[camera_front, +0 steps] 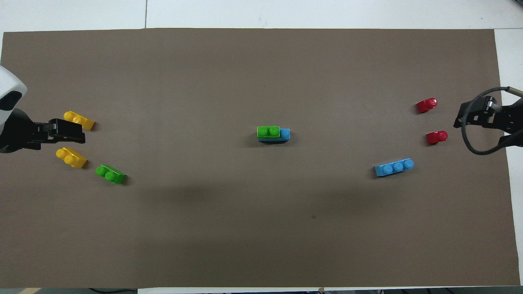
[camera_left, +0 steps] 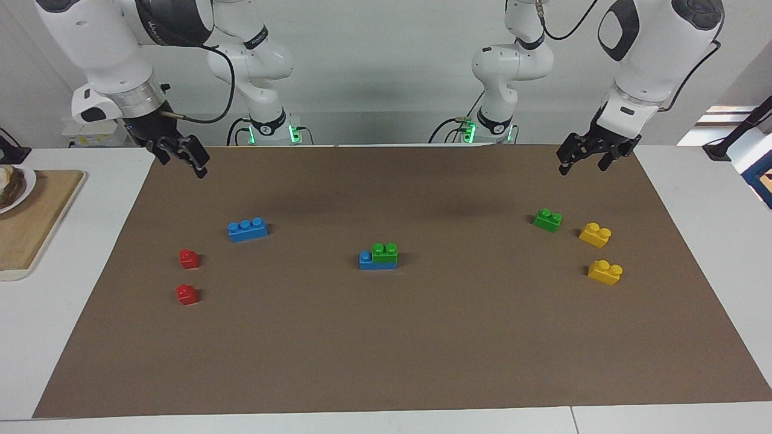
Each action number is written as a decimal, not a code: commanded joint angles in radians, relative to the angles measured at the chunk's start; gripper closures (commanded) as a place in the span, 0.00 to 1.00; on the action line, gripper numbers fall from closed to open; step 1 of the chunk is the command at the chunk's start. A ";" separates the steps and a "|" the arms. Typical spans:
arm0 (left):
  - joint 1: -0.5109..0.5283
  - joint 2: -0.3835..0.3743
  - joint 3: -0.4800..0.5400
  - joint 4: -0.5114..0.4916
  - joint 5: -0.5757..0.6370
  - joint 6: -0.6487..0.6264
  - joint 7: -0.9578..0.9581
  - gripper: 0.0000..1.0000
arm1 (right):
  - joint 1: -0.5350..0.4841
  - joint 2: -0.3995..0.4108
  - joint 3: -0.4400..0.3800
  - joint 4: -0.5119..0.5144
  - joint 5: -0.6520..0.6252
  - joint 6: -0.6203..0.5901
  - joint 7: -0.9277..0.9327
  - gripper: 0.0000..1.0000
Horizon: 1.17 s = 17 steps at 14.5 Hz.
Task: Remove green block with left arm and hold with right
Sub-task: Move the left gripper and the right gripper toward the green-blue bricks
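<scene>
Both our grippers, left gripper [camera_left: 594, 158] and right gripper [camera_left: 181, 158], hang spread and empty. Small green plastic two-stud block [camera_left: 385, 252] sits mid-mat on blue three-stud brick [camera_left: 367, 260]. Nothing started; next, right pins blue, left pulls green.

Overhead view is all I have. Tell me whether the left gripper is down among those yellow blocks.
Observer: No. The left gripper hangs open in the air, well above the yellow blocks, touching nothing.
Operator: Report the right gripper's height too.
Observer: The right gripper hangs open and raised over the edge of the mat at the right arm's end, holding nothing.
Operator: Confirm the middle stack from the side.
Observer: The green block sits a full layer up on the blue brick, which lies flat on the mat with one stud bare toward the right arm's end.
</scene>
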 commanded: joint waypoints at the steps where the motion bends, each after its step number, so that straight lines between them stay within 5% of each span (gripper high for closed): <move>1: -0.011 -0.024 0.010 -0.027 -0.017 0.011 -0.009 0.00 | 0.006 -0.010 0.004 -0.034 0.068 0.028 0.241 0.01; 8: -0.089 -0.046 0.008 -0.070 -0.017 0.021 -0.402 0.00 | 0.058 0.047 0.006 -0.072 0.277 0.112 0.772 0.02; 17: -0.345 -0.049 0.008 -0.150 -0.019 0.213 -1.245 0.00 | 0.206 0.204 0.006 -0.131 0.496 0.410 0.985 0.02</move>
